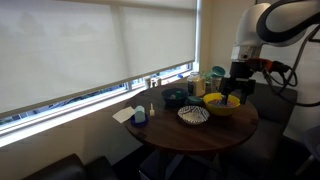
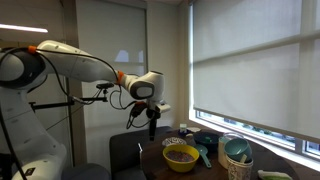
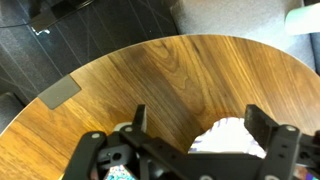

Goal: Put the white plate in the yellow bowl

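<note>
The yellow bowl stands on the round wooden table near its right side. It also shows in an exterior view. The white plate with its speckled face lies flat on the table just beside the bowl, toward the front. In the wrist view the white plate shows below and between the fingers, partly hidden by the gripper body. My gripper hangs above the table on the near side of the yellow bowl. It is open and empty in the wrist view and also shows in an exterior view.
A dark green bowl stands behind the plate. A white napkin and a small blue object lie at the table's left. Several containers line the window side. Dark floor lies beyond the table edge.
</note>
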### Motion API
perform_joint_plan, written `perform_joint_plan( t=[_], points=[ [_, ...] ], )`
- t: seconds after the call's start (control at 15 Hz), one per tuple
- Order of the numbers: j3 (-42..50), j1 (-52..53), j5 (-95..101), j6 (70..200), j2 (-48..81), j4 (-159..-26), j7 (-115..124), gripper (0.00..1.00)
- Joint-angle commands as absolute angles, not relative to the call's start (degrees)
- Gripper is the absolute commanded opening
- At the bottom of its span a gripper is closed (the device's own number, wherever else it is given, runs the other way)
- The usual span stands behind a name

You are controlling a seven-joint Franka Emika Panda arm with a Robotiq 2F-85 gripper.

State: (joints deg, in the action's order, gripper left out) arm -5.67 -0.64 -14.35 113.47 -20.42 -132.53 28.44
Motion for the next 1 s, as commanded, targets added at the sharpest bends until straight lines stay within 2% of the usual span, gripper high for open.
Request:
perform_joint_plan(
  t=[0.0, 0.53, 0.93],
  points=[
    [-7.8, -0.83, -14.95, 116.93, -15.32, -128.67, 38.47, 1.0],
    [-7.58, 1.1, -14.12, 117.46, -14.53, -129.15, 39.26, 1.0],
    [-11.95, 0.27, -6.19, 130.65, -12.32, -132.05, 65.9, 1.0]
  ],
)
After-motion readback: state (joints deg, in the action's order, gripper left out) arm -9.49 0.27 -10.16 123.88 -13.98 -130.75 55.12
